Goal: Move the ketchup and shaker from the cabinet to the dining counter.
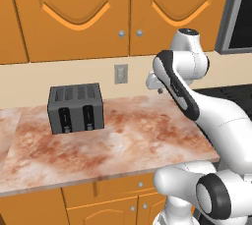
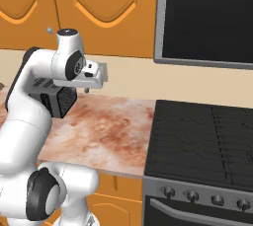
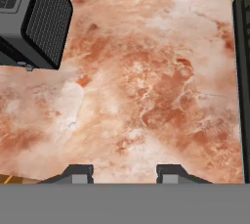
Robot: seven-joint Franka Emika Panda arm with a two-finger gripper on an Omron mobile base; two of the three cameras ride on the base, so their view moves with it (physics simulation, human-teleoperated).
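Above the toaster (image 1: 75, 107), your cabinet (image 1: 69, 13) hangs with both doors closed, so the ketchup and shaker, presumably inside, are hidden from you. Right of the toaster, the worktop (image 1: 128, 135) lies bare, and your gripper (image 3: 124, 173) hovers over it, jaws set partly apart with nothing between them. Farther right of the toaster sits the stove (image 2: 197, 141). Judging ahead: expect the ketchup bottle to be rigid, light and smooth, so take it around the squarish body, not the neck. The shaker, likely light and slick too, wants a grip across its cylinder below the cap.
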